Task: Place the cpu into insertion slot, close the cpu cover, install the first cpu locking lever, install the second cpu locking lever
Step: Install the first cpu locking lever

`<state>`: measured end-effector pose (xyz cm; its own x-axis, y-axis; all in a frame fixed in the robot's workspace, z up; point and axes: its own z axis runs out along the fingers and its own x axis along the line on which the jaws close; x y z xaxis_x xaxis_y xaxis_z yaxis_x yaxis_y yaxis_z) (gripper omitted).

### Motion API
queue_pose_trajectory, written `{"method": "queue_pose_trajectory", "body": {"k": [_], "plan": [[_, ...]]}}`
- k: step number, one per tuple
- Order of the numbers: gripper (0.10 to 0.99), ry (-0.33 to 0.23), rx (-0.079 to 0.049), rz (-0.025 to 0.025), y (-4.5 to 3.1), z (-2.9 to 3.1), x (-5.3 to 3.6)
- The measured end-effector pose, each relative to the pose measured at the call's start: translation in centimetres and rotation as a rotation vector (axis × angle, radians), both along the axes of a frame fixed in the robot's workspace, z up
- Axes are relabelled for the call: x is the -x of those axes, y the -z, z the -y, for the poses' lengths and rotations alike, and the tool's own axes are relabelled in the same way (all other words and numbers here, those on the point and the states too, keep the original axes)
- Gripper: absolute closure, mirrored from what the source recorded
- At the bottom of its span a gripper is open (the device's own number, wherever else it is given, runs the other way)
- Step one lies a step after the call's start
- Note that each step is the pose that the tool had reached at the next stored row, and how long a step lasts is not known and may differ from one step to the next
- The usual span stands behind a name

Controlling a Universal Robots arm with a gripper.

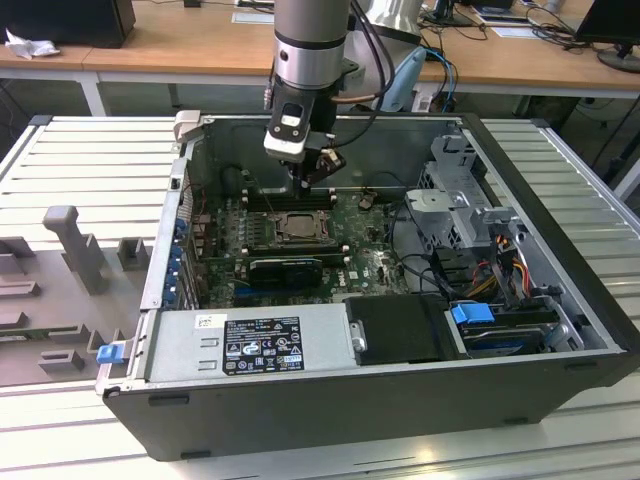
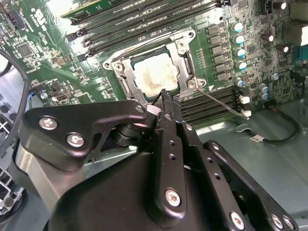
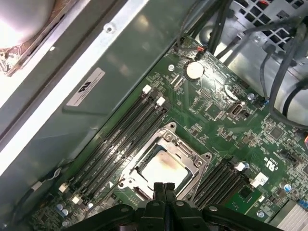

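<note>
Green motherboard fills the floor of the open computer case, and on it you can see the insertion slot with the cpu already seated in it, its pale, smudged metal top facing up. The cpu cover lies flat over the slot, and its steel frame rings the chip through the central window. Your gripper hangs over one edge of the cover. In both wrist views the two black fingertips are pressed together with nothing between them; you cannot tell whether they touch the cover. The second wrist view gives you a thin metal rod that runs from a corner of the cover out across the memory slots beside it. The first wrist view gives you the other side: the cover around the cpu, a bank of long dark memory slots between the cover and the case wall, and a round coin cell well away from the cover. The exterior view gives you the wider setting: the arm comes straight down into the case, the gripper sits just above the cover, a grey power supply stands near the case's front wall, and the case rests on a slatted metal table.
</note>
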<state>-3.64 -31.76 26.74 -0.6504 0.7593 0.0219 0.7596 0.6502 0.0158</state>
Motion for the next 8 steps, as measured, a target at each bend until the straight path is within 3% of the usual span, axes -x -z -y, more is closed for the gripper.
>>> {"method": "queue_pose_trajectory", "body": {"k": [8], "plan": [[0.98,-0.077,0.0,0.0,0.0,0.0,0.0]]}}
